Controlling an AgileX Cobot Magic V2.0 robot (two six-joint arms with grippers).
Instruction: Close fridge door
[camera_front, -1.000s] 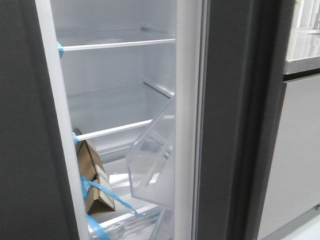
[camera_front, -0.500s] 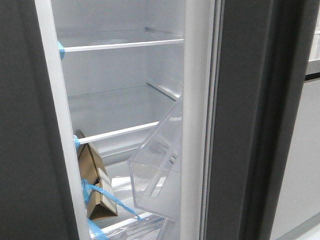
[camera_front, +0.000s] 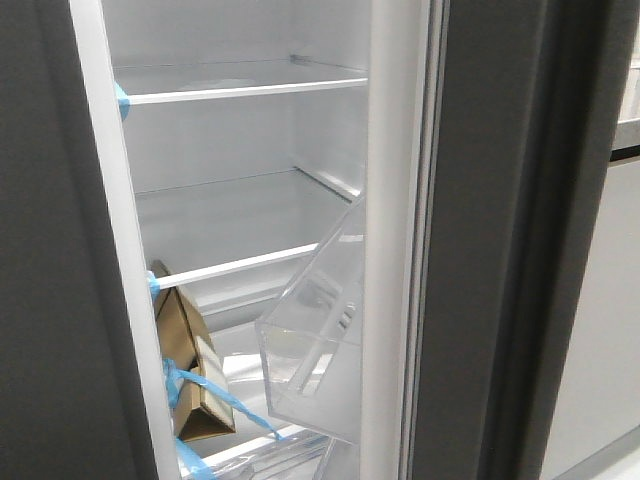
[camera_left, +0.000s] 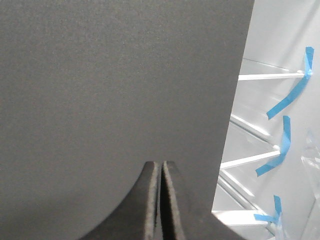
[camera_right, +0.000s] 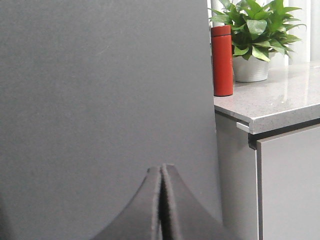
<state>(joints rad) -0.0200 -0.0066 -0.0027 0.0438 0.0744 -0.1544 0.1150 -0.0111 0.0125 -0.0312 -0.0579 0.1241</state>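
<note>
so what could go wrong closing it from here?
1. The fridge door stands wide open, seen nearly edge-on, with its clear bin jutting toward the shelves. The brown carton with loose blue tape sits near the front edge and may get clipped or snag the seal.
2. Both grippers, left and right, are shut, facing flat matte panels with no handle. A push could slide sideways rather than swing the door.

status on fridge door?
Left gripper, right gripper both shut, empty, facing grey panels. Fridge door still open. Clear bin on its inner face.
</note>
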